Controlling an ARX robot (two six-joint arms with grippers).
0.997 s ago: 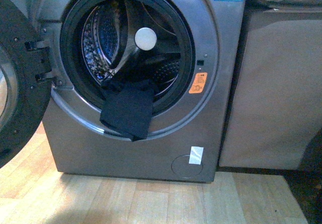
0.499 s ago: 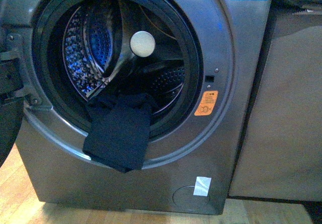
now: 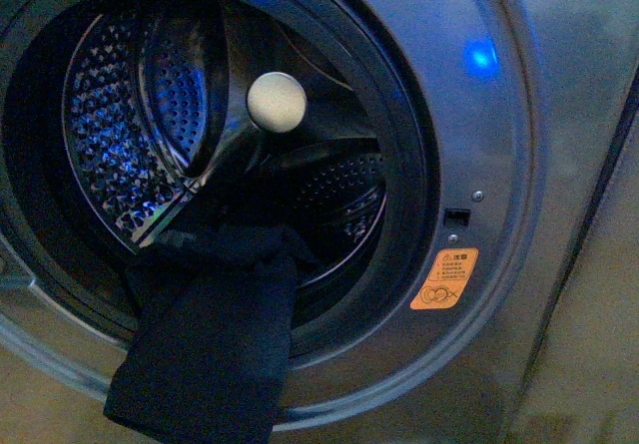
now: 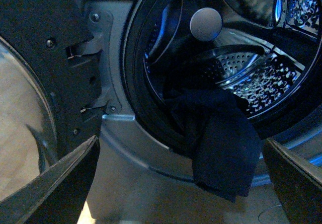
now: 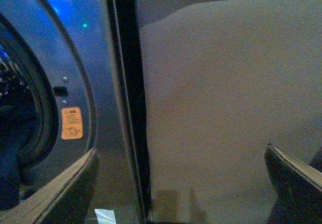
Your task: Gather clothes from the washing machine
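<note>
The grey washing machine (image 3: pixel 499 155) fills the front view, its round mouth open on the perforated steel drum (image 3: pixel 120 135). The dark navy clothes (image 3: pixel 205 344) hang limp over the lower rim of the mouth, half inside the drum. An orange sticker (image 3: pixel 444 278) sits right of the mouth. In the left wrist view the clothes (image 4: pixel 221 143) hang in front of my open left gripper (image 4: pixel 181 183), apart from its fingers. My right gripper (image 5: pixel 181 183) is open and empty, facing the gap beside the washing machine (image 5: pixel 80 58). Neither gripper shows in the front view.
The open door (image 4: pixel 35 83) with black rim and glass stands at the hinge side in the left wrist view. A smooth grey cabinet (image 5: pixel 226 108) stands right of the machine. A white round knob (image 3: pixel 276 101) sits at the drum's back.
The front view has closed in on the machine: the mouth and the hanging clothes have grown larger, and the floor and door have left the frame. The clothes hang as before.
</note>
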